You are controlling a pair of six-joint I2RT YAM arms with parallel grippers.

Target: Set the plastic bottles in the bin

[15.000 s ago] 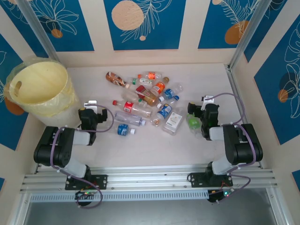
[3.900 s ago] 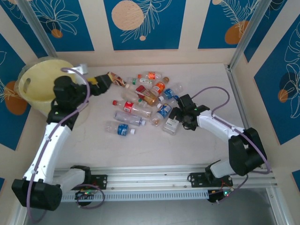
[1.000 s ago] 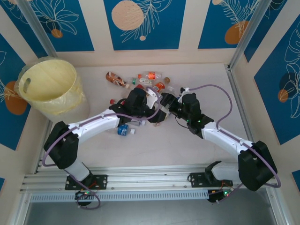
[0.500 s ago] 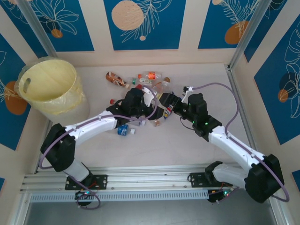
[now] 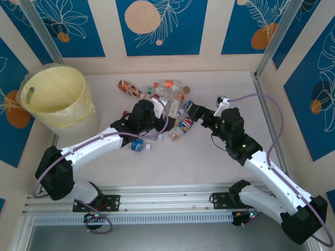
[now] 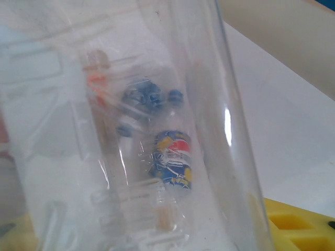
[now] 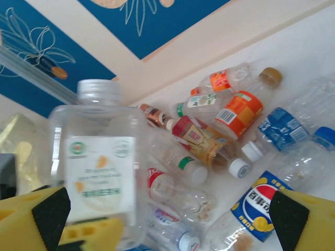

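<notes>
- Top view: the left claw (image 5: 168, 107) is clenched on a clear square bottle (image 5: 172, 103), lifted just above the heap, I judge so that it can be carried off. The bin (image 5: 52, 97) stands well apart at 10 o'clock from this claw, at the worktop's (image 5: 220, 157) far left corner. Most of the other plastic bottles (image 5: 168, 83) lie scattered from 10 to 1 o'clock of it.
- Top view: the right claw (image 5: 191, 111) sits just beside at 3 o'clock, spread wide and holding nothing. A blue cola bottle (image 5: 184, 125) lies on its side at 7 o'clock of it.
- Left wrist view: the clear square bottle's wall (image 6: 131, 130) runs right across the lens, so it sits between the fingers (image 6: 298, 225). The cola bottle (image 6: 172, 159) shows through it, below.
- Right wrist view: the right claw's (image 7: 170, 217) jaws stand far apart. The square bottle (image 7: 99, 167), upright with a silver cap, is at 10 o'clock by the left-hand finger; whether it touches that finger I cannot tell. The heap lies from 12 to 2 o'clock, and the cola bottle (image 7: 256, 212) is near the right-hand finger.
</notes>
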